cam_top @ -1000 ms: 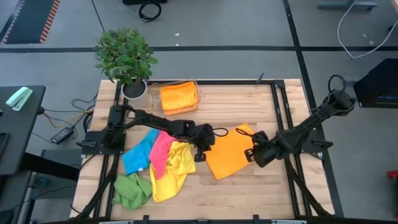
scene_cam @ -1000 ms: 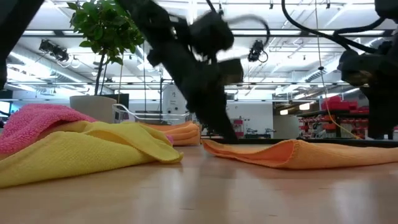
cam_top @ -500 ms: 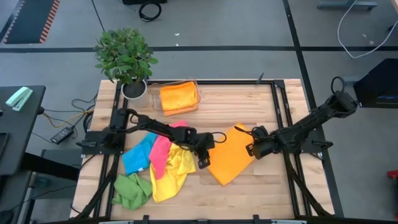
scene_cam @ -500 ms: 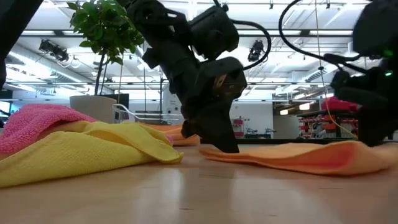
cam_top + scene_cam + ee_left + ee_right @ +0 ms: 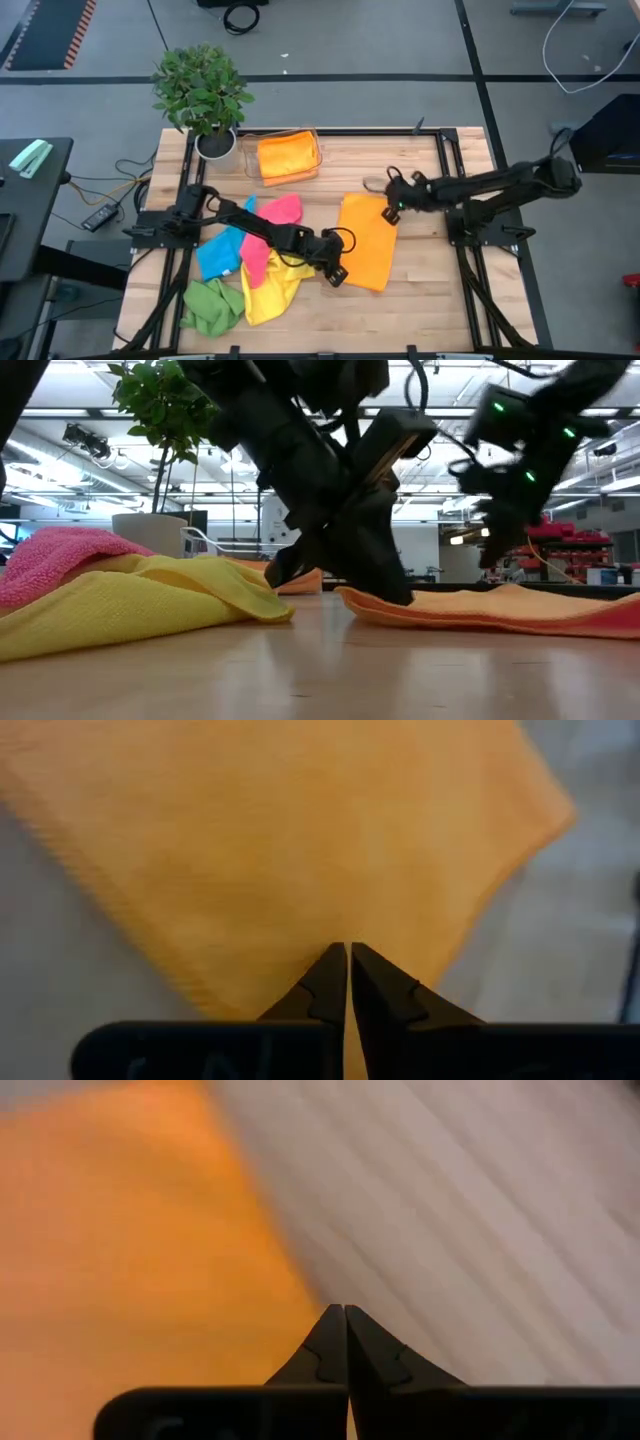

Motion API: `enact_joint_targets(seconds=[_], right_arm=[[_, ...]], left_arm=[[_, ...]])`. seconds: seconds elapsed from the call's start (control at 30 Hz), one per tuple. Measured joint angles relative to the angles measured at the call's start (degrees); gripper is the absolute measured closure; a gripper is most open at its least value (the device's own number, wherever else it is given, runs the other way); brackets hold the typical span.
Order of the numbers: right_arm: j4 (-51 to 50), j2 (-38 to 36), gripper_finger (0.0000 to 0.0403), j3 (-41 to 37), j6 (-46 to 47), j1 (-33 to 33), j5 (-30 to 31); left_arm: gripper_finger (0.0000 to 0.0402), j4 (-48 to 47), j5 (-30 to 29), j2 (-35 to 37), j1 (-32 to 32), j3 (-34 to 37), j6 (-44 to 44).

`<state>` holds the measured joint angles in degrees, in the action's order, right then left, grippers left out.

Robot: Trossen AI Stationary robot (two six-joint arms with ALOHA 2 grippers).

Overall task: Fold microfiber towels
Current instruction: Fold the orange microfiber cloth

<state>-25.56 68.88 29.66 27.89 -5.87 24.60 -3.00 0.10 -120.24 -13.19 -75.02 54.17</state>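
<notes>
An orange towel (image 5: 367,242) lies spread flat on the table's middle, its long sides running far to near. My left gripper (image 5: 337,277) is shut and rests on its near left corner, and my right gripper (image 5: 391,212) is shut just above its far right corner. To the left lies a heap of other towels: pink (image 5: 270,222), blue (image 5: 219,252), yellow (image 5: 272,282) and green (image 5: 212,305). My left gripper touches the orange towel's near left corner (image 5: 345,925) with its two shut fingers, slanting down from the table's left. That corner stays low on the table (image 5: 350,598), and the cloth lies flat beyond it. My right gripper hovers empty over the towel's edge near its far right corner, slanting down from the table's right. The cloth there is only slightly raised off the table.
A clear tray (image 5: 316,160) with a folded orange cloth (image 5: 286,155) stands at the far edge, beside a potted plant (image 5: 205,95). Bare wood shows right of the orange towel and along the near edge.
My right gripper went toward the far edge and a little left, my left gripper toward the near edge and a little right, both rolling their wrists. The orange towel between them turned about from a slanted diamond into a flat rectangle.
</notes>
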Motion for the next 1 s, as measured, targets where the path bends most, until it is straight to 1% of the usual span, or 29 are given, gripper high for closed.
enact_joint_targets(seconds=[0.07,0.1,0.17,0.2,0.23,0.27,0.3,0.37,0.5,0.6,0.7,0.83,1.0], right_arm=[[-2.1,-0.4,0.0403,3.2,-4.2,-1.7,-9.4],[-3.3,-0.5,0.0403,4.5,-5.2,-2.1,-15.2],[-4.7,-0.6,0.0403,5.9,-5.2,-1.4,-27.9],[-4.5,-0.7,0.0403,6.0,-4.3,-0.1,-32.7],[-4.2,-0.7,0.0403,6.0,-3.1,2.0,-35.5],[-4.2,-0.7,0.0403,5.8,-1.9,4.9,-36.2],[-4.3,-0.7,0.0403,5.4,-0.5,8.1,-35.3],[-3.5,-0.5,0.0403,4.2,4.8,15.3,-30.6],[2.3,-0.4,0.0403,1.8,20.6,28.7,-22.8],[7.3,-0.4,0.0403,1.0,32.8,36.4,-17.4],[10.2,1.1,0.0403,0.9,43.6,41.5,-11.1],[14.7,7.0,0.0403,0.9,55.8,46.5,-6.4],[18.2,16.1,0.0403,2.2,63.6,51.2,-2.8]], left_arm=[[0.0380,1.2,-0.2,0.4,0.0,0.0,2.6],[0.0384,2.6,-0.4,0.5,0.1,0.0,3.3],[0.0393,5.1,-0.5,0.7,0.2,0.0,3.7],[0.0395,6.2,-0.5,0.9,0.2,0.0,3.1],[0.0395,7.8,-0.6,0.9,0.2,0.0,1.7],[0.0395,8.7,-0.5,1.1,0.2,-0.1,-0.5],[0.0394,8.3,0.0,1.6,0.0,-0.1,-3.7],[0.0386,6.6,0.8,2.8,-0.5,-0.1,-10.0],[0.0386,-1.2,0.9,5.7,-1.6,-0.1,-16.5],[0.0395,-5.4,0.6,6.0,-2.0,-0.1,-20.9],[0.0390,-7.6,0.5,5.8,-2.1,-0.1,-25.1],[0.0381,-8.9,0.4,5.5,-2.1,0.0,-33.5],[0.0395,-8.9,0.6,5.5,-1.8,-0.1,-41.0]])
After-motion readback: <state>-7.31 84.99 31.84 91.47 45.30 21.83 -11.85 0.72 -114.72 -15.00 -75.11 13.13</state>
